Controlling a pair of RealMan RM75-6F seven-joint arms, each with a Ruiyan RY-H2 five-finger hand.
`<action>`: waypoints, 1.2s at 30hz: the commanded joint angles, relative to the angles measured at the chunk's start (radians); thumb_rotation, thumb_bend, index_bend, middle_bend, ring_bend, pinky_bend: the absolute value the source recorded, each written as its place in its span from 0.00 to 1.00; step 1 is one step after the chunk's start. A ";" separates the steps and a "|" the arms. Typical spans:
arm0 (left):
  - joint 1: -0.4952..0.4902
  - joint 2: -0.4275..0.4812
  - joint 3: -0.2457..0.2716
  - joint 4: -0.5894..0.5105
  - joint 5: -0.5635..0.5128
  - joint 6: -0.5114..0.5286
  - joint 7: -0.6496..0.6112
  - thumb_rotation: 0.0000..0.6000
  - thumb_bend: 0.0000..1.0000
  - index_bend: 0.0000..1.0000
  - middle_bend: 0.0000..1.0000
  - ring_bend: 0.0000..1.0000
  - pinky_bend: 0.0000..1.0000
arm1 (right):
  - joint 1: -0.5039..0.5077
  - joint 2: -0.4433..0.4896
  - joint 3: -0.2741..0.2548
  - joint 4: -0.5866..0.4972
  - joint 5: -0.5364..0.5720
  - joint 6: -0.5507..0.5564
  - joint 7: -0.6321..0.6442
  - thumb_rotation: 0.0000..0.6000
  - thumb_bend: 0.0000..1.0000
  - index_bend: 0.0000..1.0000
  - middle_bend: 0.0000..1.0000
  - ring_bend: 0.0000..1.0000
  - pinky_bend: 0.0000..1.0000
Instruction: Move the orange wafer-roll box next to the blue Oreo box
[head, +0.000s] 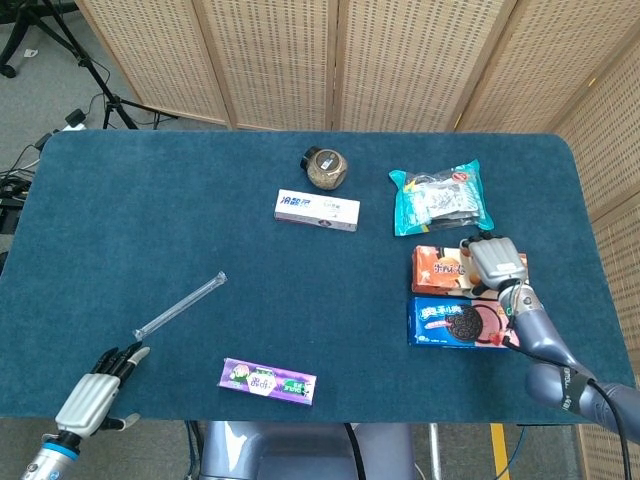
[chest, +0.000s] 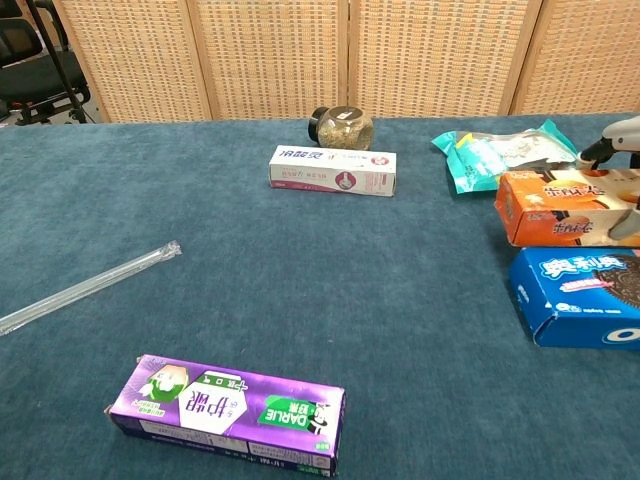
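The orange wafer-roll box (head: 440, 269) (chest: 560, 207) lies just behind the blue Oreo box (head: 450, 322) (chest: 580, 295), nearly touching it, at the table's right side. My right hand (head: 496, 264) grips the orange box from above at its right end; only part of the right hand (chest: 612, 140) shows at the chest view's right edge. My left hand (head: 92, 392) is at the table's near left edge, fingers apart, holding nothing.
A teal snack bag (head: 440, 197) lies just behind the orange box. Further left are a white toothpaste box (head: 317, 210), a round jar (head: 326, 168), a clear plastic tube (head: 178, 306) and a purple Darlie box (head: 268, 380).
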 joint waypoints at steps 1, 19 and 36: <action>0.001 -0.001 0.001 -0.002 0.000 -0.001 0.004 1.00 0.13 0.00 0.00 0.10 0.00 | -0.006 0.000 -0.006 0.010 -0.010 -0.016 0.019 1.00 0.16 0.36 0.07 0.00 0.26; -0.001 0.002 -0.003 -0.003 -0.008 -0.005 -0.010 1.00 0.13 0.00 0.00 0.10 0.00 | 0.027 0.001 -0.014 0.004 0.017 -0.026 -0.006 1.00 0.10 0.13 0.00 0.00 0.08; 0.000 0.002 -0.008 -0.002 -0.007 0.007 -0.031 1.00 0.13 0.00 0.00 0.10 0.00 | 0.184 0.245 0.036 -0.402 0.256 0.201 -0.329 1.00 0.10 0.13 0.00 0.00 0.08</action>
